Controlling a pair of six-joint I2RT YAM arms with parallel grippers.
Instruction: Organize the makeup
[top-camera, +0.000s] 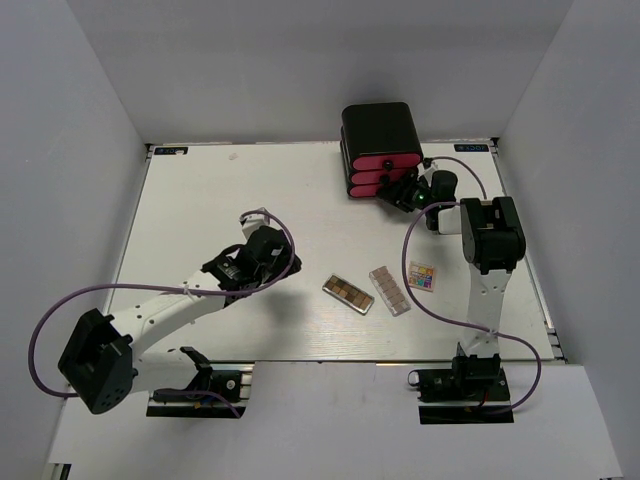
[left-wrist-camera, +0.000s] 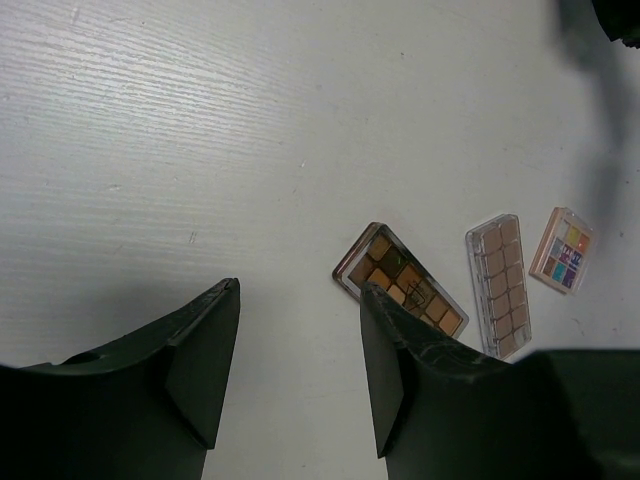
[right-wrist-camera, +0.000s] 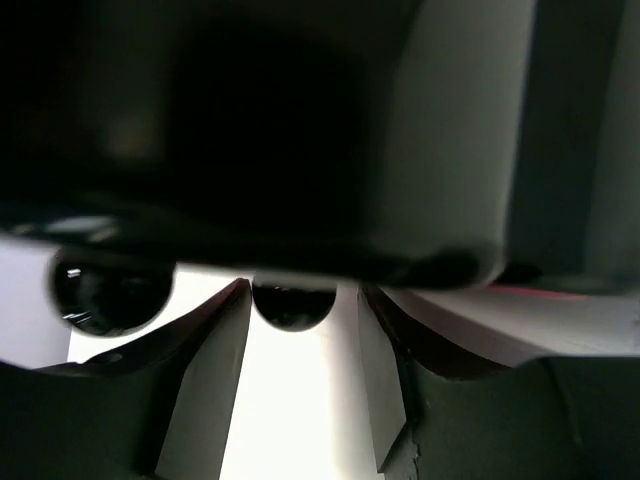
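The brown rectangular palette (top-camera: 348, 293), the clear pinkish palette (top-camera: 389, 290) and the small square multicolour palette (top-camera: 421, 276) lie side by side on the white table, centre right. My left gripper (top-camera: 262, 256) hovers left of them, open and empty. In the left wrist view the brown palette (left-wrist-camera: 400, 280), clear palette (left-wrist-camera: 498, 283) and multicolour palette (left-wrist-camera: 564, 248) lie beyond my open left gripper (left-wrist-camera: 300, 365). My right gripper (top-camera: 394, 194) is at the front of the black box with pink drawers (top-camera: 380, 148). Its jaws stand apart, a round black knob (right-wrist-camera: 292, 304) between the tips. Puff, sponges and lavender stick are out of view.
The black box stands at the table's far edge, right of centre. A second round knob (right-wrist-camera: 110, 292) shows left of my right gripper's fingers. Grey walls close in the table on the left, back and right. A purple cable loops beside each arm.
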